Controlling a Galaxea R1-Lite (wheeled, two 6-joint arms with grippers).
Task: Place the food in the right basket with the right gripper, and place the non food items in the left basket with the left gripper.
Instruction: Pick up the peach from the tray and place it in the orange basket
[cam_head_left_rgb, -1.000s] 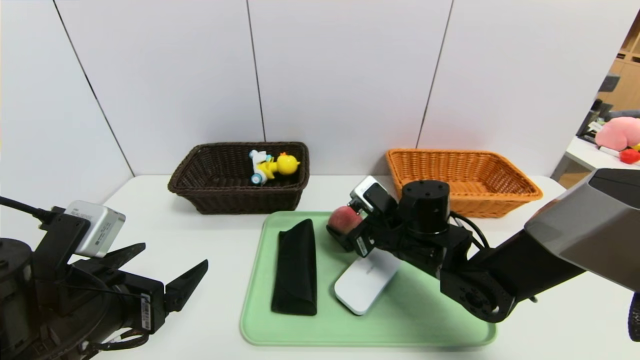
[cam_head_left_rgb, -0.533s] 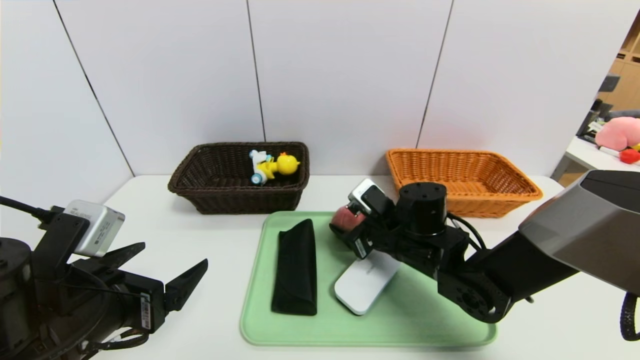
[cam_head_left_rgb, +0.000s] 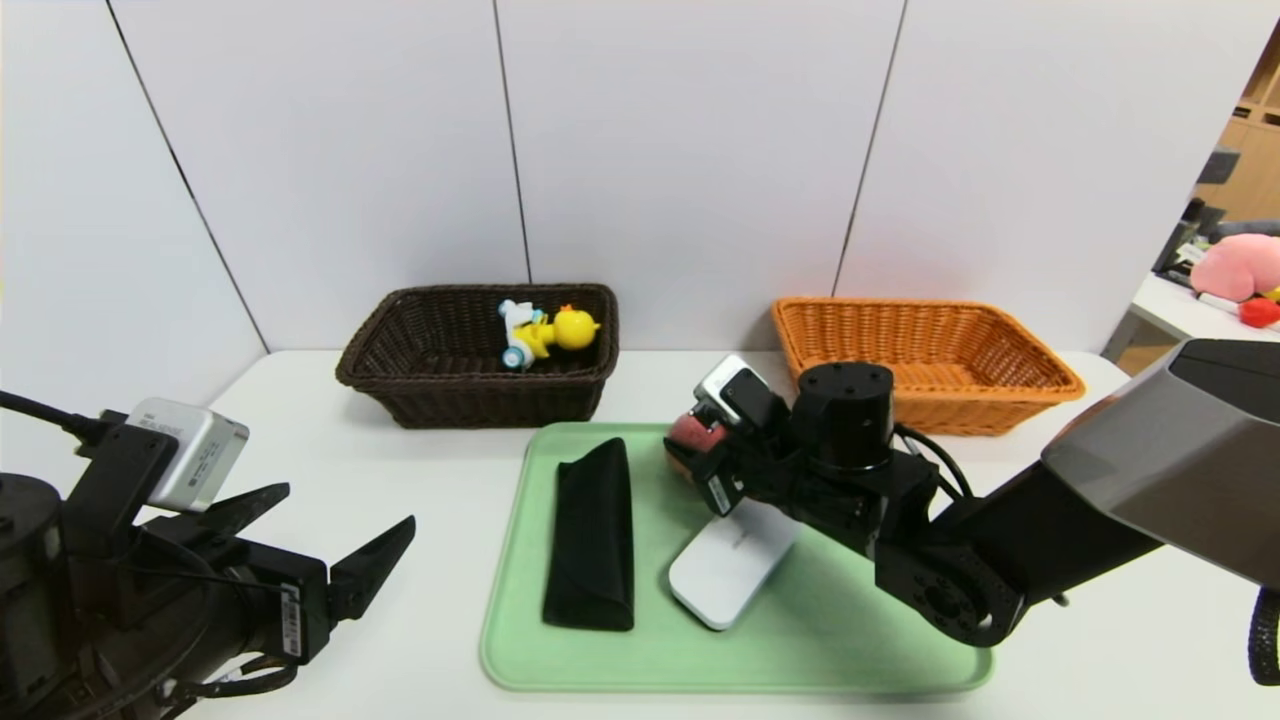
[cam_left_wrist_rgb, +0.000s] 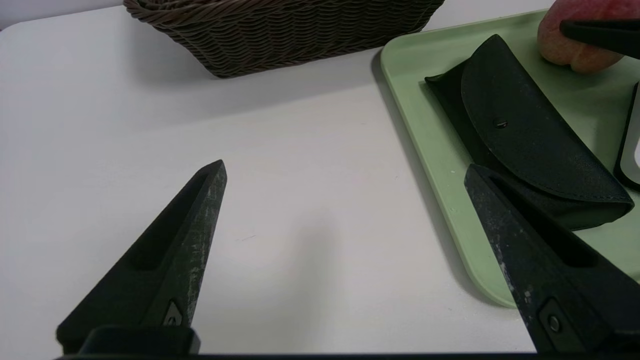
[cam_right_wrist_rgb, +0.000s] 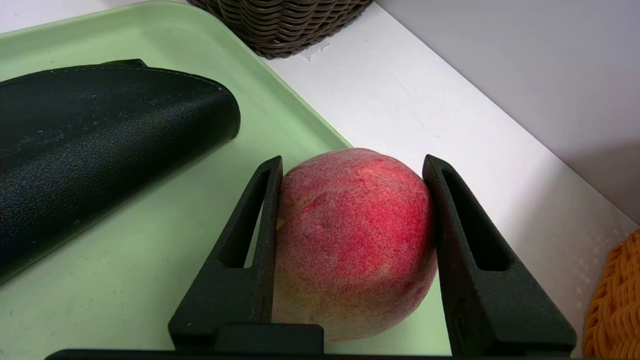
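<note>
Right pincer (cam_right_wrist_rgb: 352, 162) closing; only its wrist shows 2 fingers.

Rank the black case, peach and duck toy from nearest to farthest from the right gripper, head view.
1. Peach, held by the right gripper.
2. Black case, left on the green tray.
3. Duck toy, inside the brown basket.

In the head view, the right gripper (cam_right_wrist_rgb: 352, 160) hides part of the peach (cam_head_left_rgb: 692, 432), and its arm covers the upper end of the white box (cam_head_left_rgb: 735, 565). The left wrist view's edge cuts off the dark basket (cam_head_left_rgb: 480, 385) and peach. Lettering on the box is too small to read.
</note>
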